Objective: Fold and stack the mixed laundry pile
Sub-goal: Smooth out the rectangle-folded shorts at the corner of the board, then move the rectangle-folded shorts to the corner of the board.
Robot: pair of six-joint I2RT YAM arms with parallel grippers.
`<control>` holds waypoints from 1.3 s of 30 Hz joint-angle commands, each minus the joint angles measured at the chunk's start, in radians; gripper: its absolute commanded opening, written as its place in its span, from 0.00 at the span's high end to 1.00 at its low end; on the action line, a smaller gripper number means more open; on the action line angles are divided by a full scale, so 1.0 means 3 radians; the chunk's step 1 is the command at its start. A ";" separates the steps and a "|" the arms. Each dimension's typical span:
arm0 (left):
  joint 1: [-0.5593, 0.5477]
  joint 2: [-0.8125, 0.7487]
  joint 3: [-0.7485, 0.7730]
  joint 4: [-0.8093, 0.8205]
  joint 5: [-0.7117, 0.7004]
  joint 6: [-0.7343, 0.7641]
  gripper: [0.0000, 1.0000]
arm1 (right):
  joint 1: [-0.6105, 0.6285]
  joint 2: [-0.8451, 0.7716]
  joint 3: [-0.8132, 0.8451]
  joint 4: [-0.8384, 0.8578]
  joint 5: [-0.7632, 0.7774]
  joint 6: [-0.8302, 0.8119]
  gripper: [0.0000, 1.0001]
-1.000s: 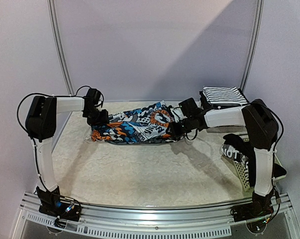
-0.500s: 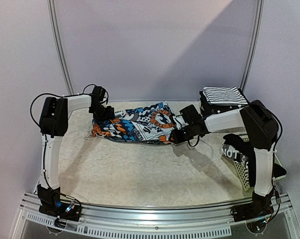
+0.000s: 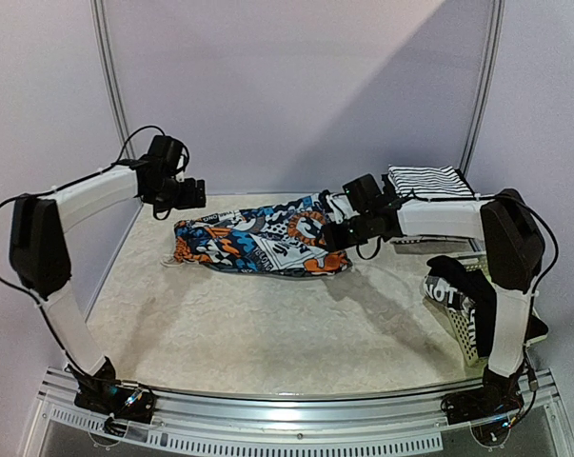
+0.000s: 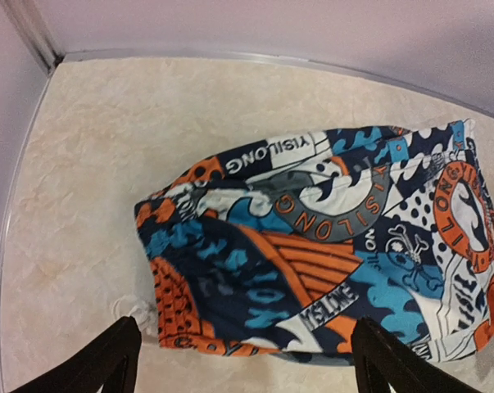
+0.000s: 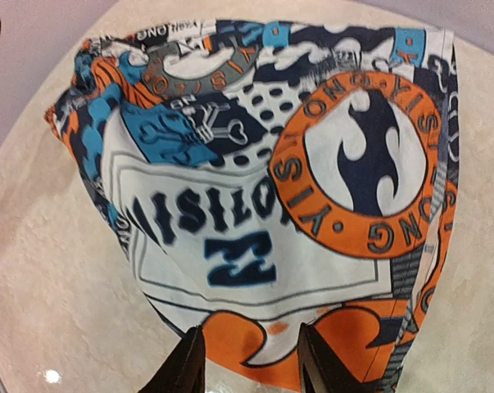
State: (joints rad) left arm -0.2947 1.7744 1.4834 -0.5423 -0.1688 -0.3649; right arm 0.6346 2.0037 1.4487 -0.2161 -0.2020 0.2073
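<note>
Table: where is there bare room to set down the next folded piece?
The widest bare patch is the near strip of the table, between the printed garment and the front rail. A smaller one lies between that garment and the table's left edge. The right is crowded: striped stack, basket.

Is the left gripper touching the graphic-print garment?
Apart. The top view shows the left gripper hanging above the left end of the graphic-print garment, a gap between them; its wrist view shows the jaws wide open and empty.
</note>
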 commanded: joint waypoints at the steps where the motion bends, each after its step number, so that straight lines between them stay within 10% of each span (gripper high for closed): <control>1: 0.0016 -0.0316 -0.0809 0.0034 -0.0110 -0.0313 0.10 | 0.0017 0.0088 0.0453 -0.0026 -0.0225 -0.0018 0.59; 13: 0.0285 -0.0593 -0.2243 0.1607 0.0703 -0.0855 0.25 | -0.0151 0.1472 0.2152 -0.0634 -0.1256 0.0134 0.57; 32: 0.0630 0.0294 -0.2238 0.2786 0.1099 -0.1341 0.47 | -0.0401 0.1815 0.2020 -0.0586 -0.1443 0.0439 0.58; 39: 0.0632 0.0394 -0.2048 0.2666 0.1161 -0.1204 0.86 | -0.0455 0.1805 0.1736 -0.0586 -0.1324 0.0473 0.61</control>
State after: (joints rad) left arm -0.1085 1.8751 0.8310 0.2928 0.1680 -0.7536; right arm 0.5125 2.5271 2.0182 -0.3611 -0.6342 0.3374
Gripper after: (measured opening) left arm 0.214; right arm 0.395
